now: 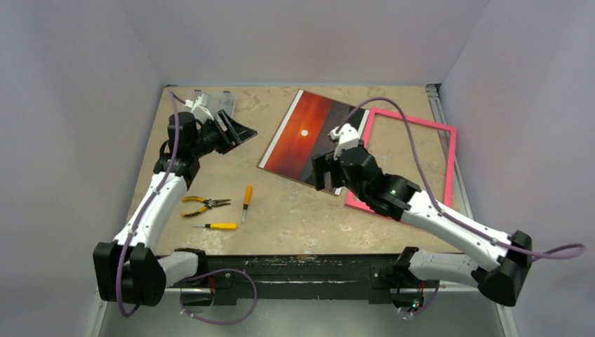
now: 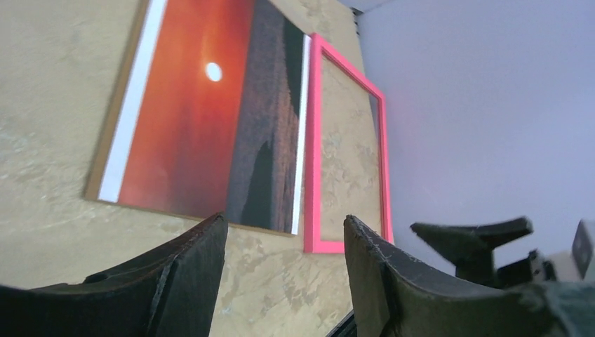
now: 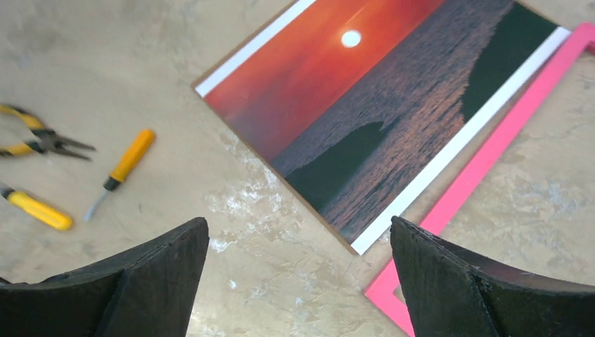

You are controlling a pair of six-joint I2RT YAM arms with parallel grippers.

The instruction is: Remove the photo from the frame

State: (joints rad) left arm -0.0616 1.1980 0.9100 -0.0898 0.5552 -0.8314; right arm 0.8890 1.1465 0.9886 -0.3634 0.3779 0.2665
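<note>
The photo (image 1: 305, 133) lies flat and face up on the table, red-orange sky with a small white sun, white edge strips. It also shows in the left wrist view (image 2: 203, 112) and the right wrist view (image 3: 379, 105). The pink frame (image 1: 449, 151) lies empty to its right, table showing through it, its left rail next to the photo's right edge (image 2: 313, 154) (image 3: 484, 161). My right gripper (image 1: 324, 173) hovers open and empty above the photo's near corner. My left gripper (image 1: 235, 130) is open and empty, raised at the far left, away from the photo.
Yellow-handled pliers (image 1: 203, 205), an orange screwdriver (image 1: 246, 200) and a yellow screwdriver (image 1: 217, 226) lie on the table's near left. They show in the right wrist view too. A clear plastic piece (image 1: 223, 102) lies at the far left. Grey walls enclose the table.
</note>
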